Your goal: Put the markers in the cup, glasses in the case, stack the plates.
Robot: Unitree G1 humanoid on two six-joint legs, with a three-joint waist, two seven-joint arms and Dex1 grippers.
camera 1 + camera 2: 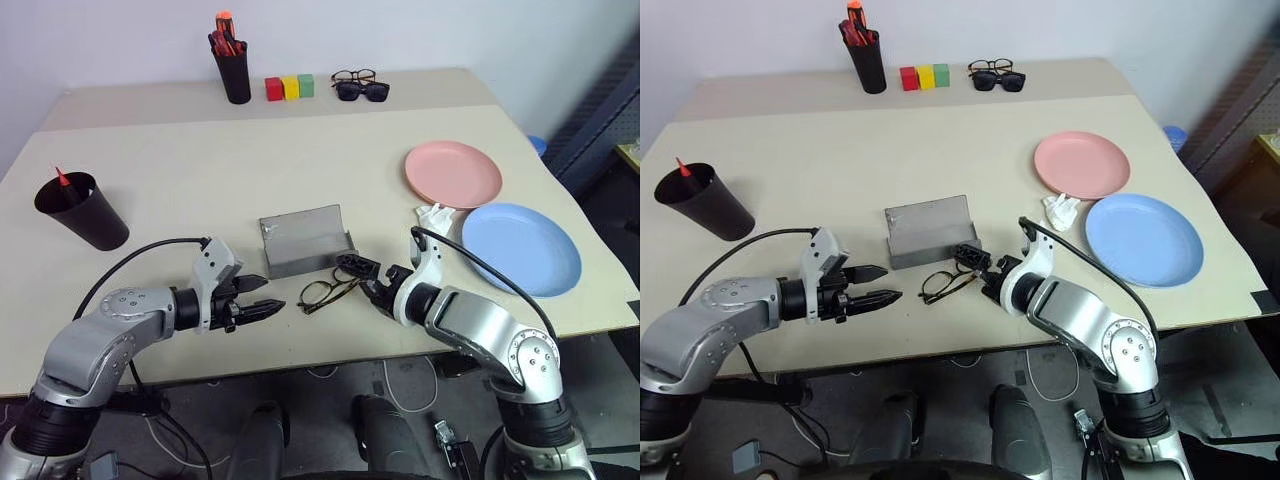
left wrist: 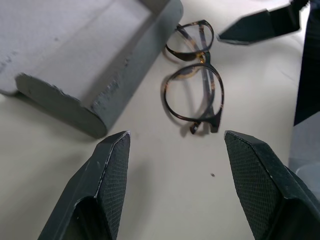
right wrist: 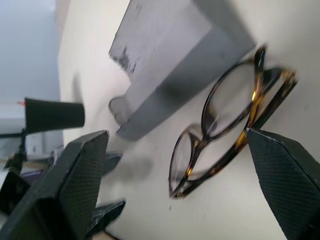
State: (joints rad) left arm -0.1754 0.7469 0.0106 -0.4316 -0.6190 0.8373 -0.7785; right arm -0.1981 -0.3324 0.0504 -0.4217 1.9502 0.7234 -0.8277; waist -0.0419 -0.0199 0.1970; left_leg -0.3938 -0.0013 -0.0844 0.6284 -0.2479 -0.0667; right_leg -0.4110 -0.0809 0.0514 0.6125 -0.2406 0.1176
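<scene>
Left eye view: glasses flat on table, case open at their eleven o'clock; left gripper and right gripper flanking, left part open, right spread wide, both empty.

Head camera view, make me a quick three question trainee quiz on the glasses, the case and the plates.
1. True or false: the glasses lie inside the case.
2. Which plate sits nearer the robot? A pink plate, B blue plate.
3. Fill in: the black cup holds a marker with a ___ tip.

Key: 1 false, they lie on the table beside the open case, between the open left gripper and open right gripper. 2 B. 3 red.
</scene>
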